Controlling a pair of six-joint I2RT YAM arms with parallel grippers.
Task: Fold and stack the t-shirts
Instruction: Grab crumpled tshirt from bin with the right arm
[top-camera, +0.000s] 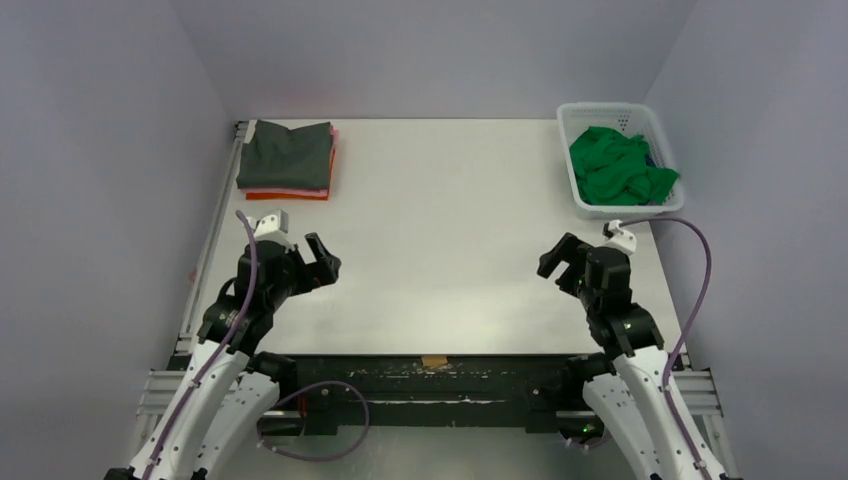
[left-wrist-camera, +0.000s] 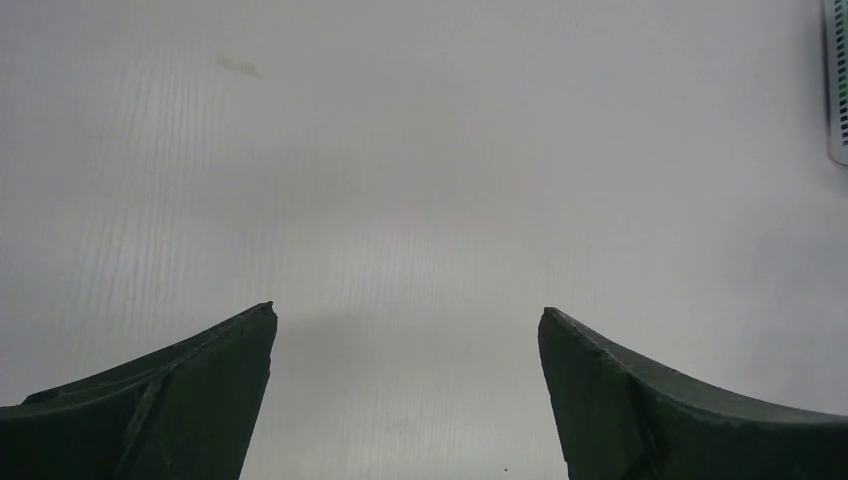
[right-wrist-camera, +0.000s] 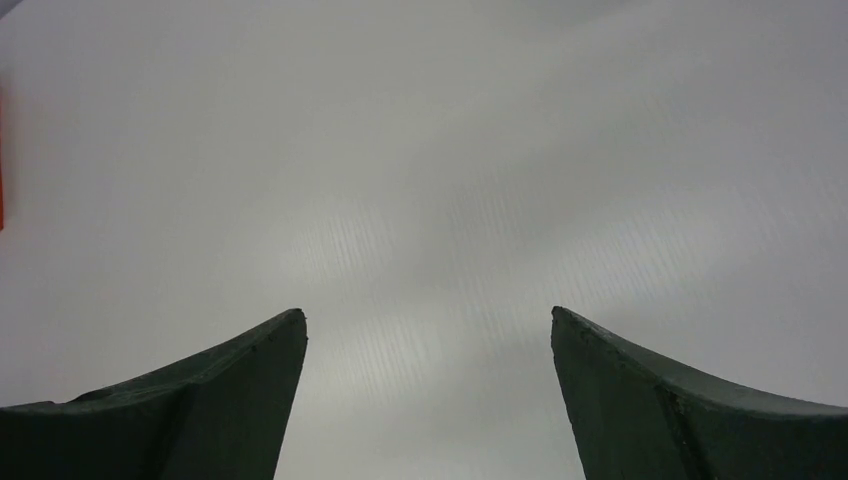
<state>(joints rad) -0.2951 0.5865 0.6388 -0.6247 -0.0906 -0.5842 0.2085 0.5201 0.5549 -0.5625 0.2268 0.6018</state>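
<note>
Status: you are sitting between shirts. Both arms are hovering over the bare middle of the table (top-camera: 440, 250), and neither is carrying cloth.

Your left gripper (top-camera: 322, 258), at the lower left of the top view, is standing with its jaws spread wide and nothing between them. Its wrist view is showing only table surface between the fingers. Your right gripper (top-camera: 556, 262), at the lower right, is likewise spread and empty, and its own wrist view is confirming this.

The folded stack (top-camera: 287, 170) is lying in the upper left of the frame. The dark grey t-shirt (top-camera: 287, 152) is topping it, a pink edge (top-camera: 334, 150) is showing along its right side, and an orange layer (top-camera: 285, 194) is peeking out underneath. The green t-shirt (top-camera: 612, 165) is lying crumpled in the white basket (top-camera: 600, 110) at the upper right. A scrap of blue cloth (top-camera: 653, 158) is showing at its right side.

Judgement: the step in hand is fetching the next shirt, with at least the green one remaining unfolded.

The next move is calling for the right arm to reach up into the basket. It should pinch the top of the green heap alone, lift it clear of the rim, and spread it flat on the centre of the table. I would be watching that the blue cloth is not coming along and that the basket is not dragging.
</note>
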